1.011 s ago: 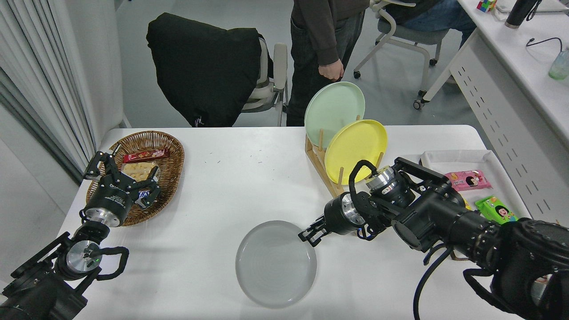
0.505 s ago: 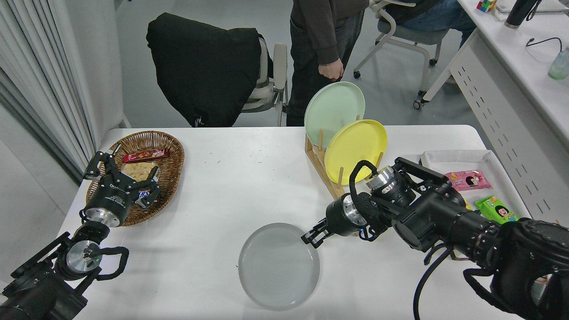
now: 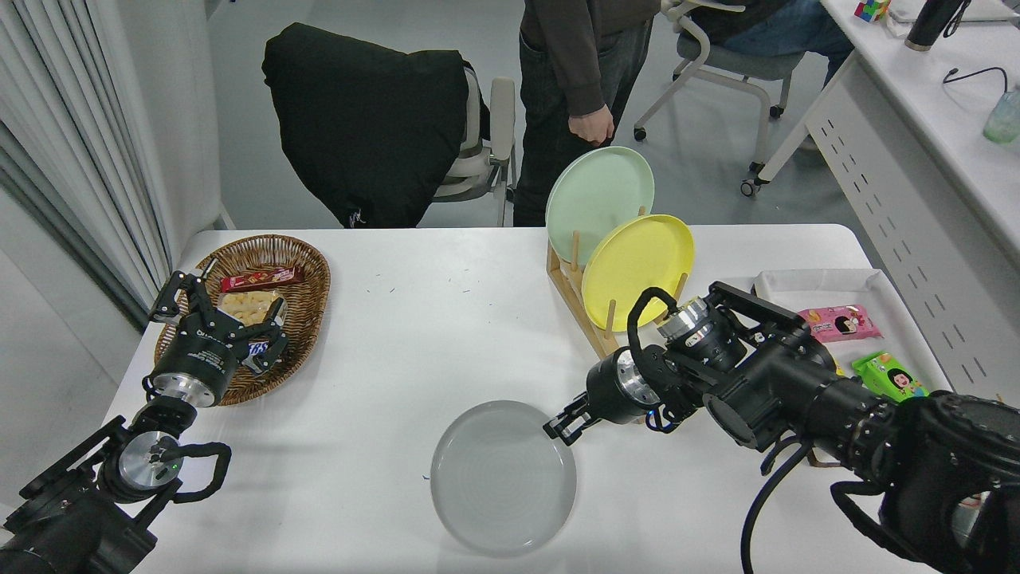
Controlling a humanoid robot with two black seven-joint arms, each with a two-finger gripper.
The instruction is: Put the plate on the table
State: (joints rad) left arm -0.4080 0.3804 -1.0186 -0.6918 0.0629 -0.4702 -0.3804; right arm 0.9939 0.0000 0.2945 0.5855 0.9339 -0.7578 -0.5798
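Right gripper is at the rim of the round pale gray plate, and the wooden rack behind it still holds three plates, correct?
Not quite. In the head view the wooden rack holds two plates, one mint-green and one yellow. The right gripper is at the rim of the round pale gray plate, as you said.

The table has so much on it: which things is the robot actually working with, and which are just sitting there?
In use:
- round pale gray plate
- white table
- right gripper, at the plate's rim

Just lying about:
- mint-green plate and yellow plate in the wooden rack
- wicker snack basket
- white tray
- parked left gripper
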